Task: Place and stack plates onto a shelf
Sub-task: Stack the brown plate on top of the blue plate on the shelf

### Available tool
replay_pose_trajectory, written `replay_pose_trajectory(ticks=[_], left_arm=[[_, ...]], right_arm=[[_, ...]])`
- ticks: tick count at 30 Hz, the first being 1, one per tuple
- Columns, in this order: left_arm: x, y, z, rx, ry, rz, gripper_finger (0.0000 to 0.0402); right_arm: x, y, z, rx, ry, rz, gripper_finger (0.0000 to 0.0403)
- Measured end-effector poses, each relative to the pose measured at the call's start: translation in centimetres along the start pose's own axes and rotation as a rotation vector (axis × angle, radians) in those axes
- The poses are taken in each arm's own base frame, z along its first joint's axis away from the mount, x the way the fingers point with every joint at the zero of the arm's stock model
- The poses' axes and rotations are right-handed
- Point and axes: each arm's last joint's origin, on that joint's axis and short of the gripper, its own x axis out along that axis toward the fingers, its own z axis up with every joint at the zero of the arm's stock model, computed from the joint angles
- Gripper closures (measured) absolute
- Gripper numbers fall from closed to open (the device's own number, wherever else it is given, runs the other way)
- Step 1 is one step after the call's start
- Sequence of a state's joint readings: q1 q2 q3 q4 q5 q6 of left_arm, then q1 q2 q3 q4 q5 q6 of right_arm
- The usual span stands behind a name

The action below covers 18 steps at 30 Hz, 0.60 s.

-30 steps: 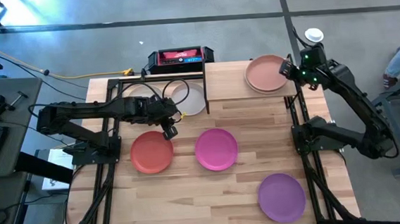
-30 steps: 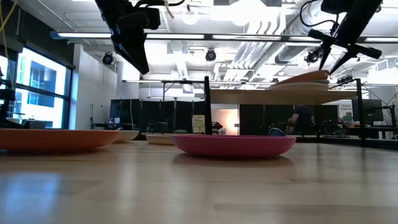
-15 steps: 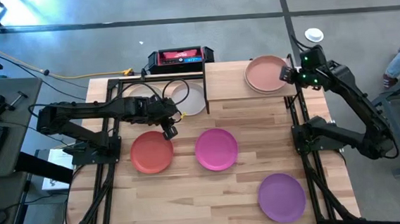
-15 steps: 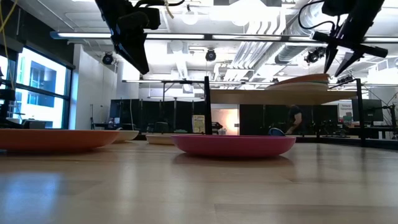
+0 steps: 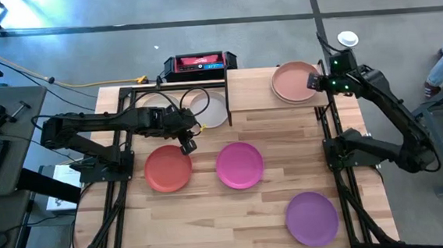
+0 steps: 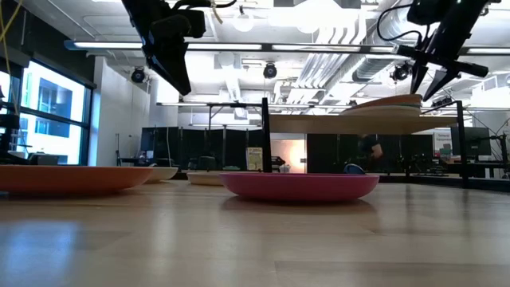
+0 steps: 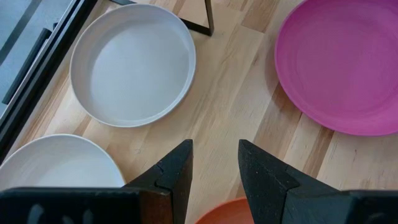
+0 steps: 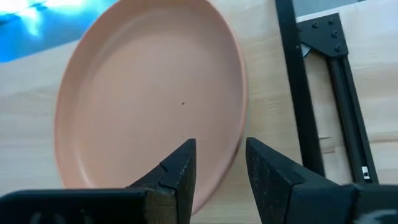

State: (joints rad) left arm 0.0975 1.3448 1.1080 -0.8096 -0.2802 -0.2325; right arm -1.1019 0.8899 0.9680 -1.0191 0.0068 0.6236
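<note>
Right gripper hung just above the near rim of the pale peach plate, its jaws parted with nothing between them — the plate lay free on the shelf, at the shelf's right end, seemingly on top of another plate, though the one beneath could not be made out clearly. Left gripper hovered off the shelf's front-left corner with its fingers likewise apart and empty, above bare tabletop between the orange-red plate, the magenta plate and two off-white plates lying beside the shelf's left end. Well in front of the shelf, toward its right side, sat the purple plate. Judging by their look, the plates were stiff, light and matte, not very slippery but shallow — the raised rim offered the only real purchase, so a pinch across the edge, one finger inside and one under, seemed the way to take one. No plate held anything; the shelf carried only the peach stack.
</note>
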Motion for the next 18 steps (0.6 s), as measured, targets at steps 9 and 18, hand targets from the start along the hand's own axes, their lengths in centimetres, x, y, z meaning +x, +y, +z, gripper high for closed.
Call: replay_pose_trajectory(ticks=[9,18], left_arm=[[-0.01,0.01,0.00,0.000,0.000,0.000,0.0284],[0.00,0.00,0.00,0.000,0.000,0.000,0.0284]], right_arm=[[0.51,0.32,0.01,-0.004,0.044,0.021,0.0284],[-0.22,-0.07,-0.41,0.012,0.028,0.005,0.0284]])
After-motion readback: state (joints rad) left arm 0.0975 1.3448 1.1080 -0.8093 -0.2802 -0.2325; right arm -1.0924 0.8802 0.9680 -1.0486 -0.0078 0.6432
